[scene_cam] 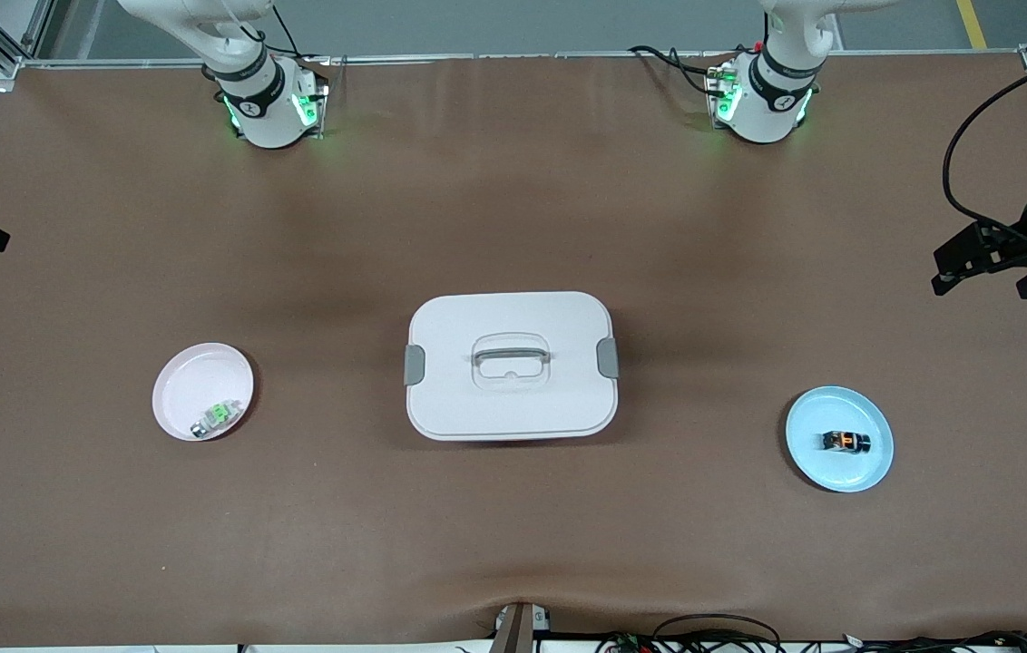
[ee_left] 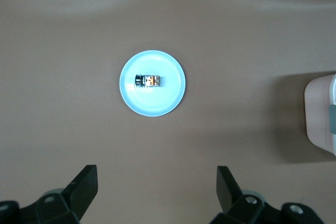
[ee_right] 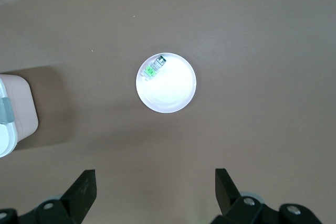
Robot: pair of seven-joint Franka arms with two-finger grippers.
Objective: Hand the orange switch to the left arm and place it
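The orange switch (scene_cam: pixel 846 442) lies on its side in a pale blue plate (scene_cam: pixel 872 467) toward the left arm's end of the surface (scene_cam: pixel 513 227), well apart from the box (scene_cam: pixel 511 365), which sits shut at the middle with its grey clasps and clear handle. Toward the right arm's end, also well apart from the box, a pink plate (scene_cam: pixel 187 385) holds a small green-and-silver component (scene_cam: pixel 214 418) against its rim. The left gripper (ee_left: pixel 156 190) hangs high over the blue plate, jaws spread wide and empty. The right gripper (ee_right: pixel 155 192) hangs high over the pink plate, jaws likewise wide and empty
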